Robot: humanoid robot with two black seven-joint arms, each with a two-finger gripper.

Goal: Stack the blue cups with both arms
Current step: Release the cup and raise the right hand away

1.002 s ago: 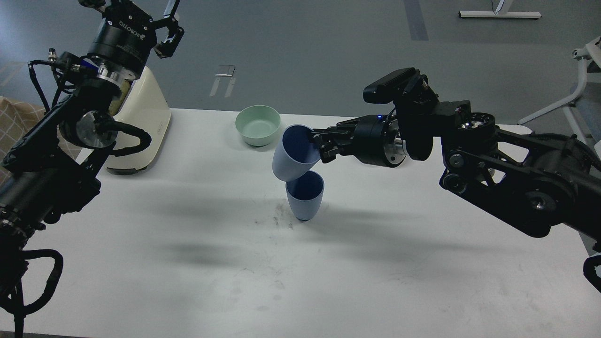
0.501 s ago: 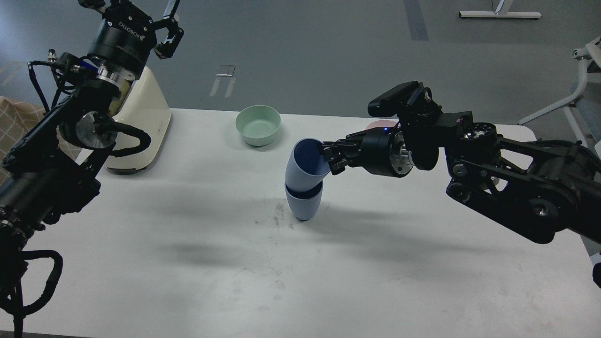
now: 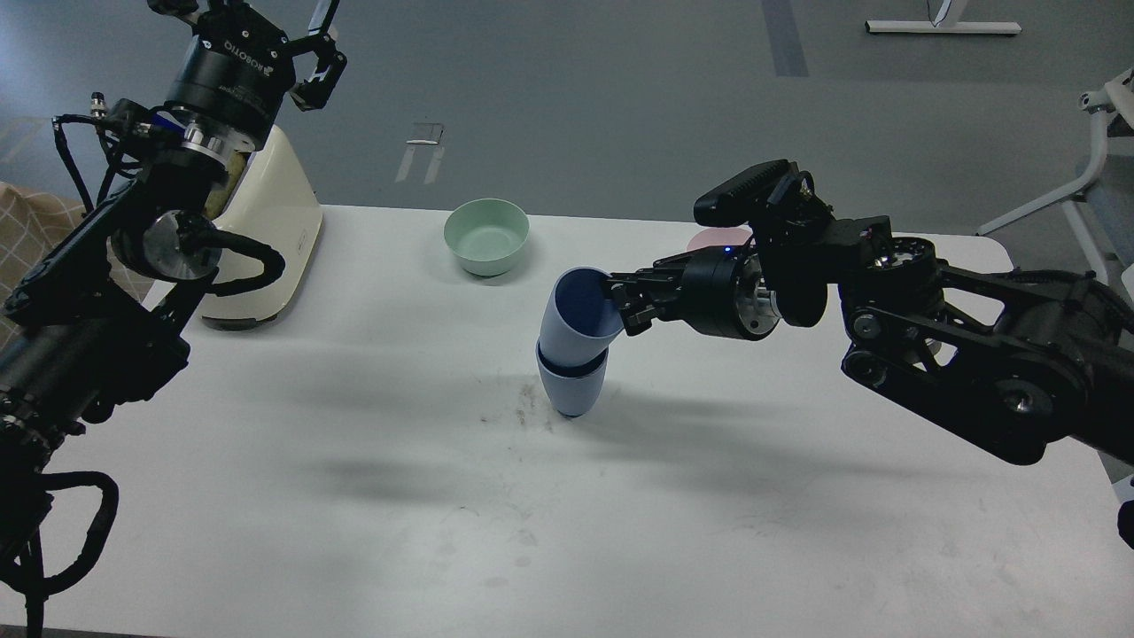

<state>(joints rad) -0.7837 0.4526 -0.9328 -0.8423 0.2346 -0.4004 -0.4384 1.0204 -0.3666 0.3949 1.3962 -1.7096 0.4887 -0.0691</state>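
Two dusty-blue cups stand mid-table. The lower blue cup (image 3: pixel 574 390) is upright on the white table (image 3: pixel 354 496). The upper blue cup (image 3: pixel 571 317) sits with its base inside the lower one, tilted so its mouth faces up and right. My right gripper (image 3: pixel 617 301) comes in from the right and is shut on the upper cup's right rim. My left gripper (image 3: pixel 310 53) is raised high at the top left, far from the cups, with its fingers spread and nothing in them.
A mint-green bowl (image 3: pixel 486 235) stands behind the cups. A cream appliance (image 3: pixel 266 239) stands at the table's back left under my left arm. A pink bowl (image 3: pixel 713 237) peeks out behind my right wrist. White stand legs are on the floor at the right.
My right gripper moved the upper cup right and down, from above the lower cup into its mouth, then settled it slightly deeper. The left arm has not moved.
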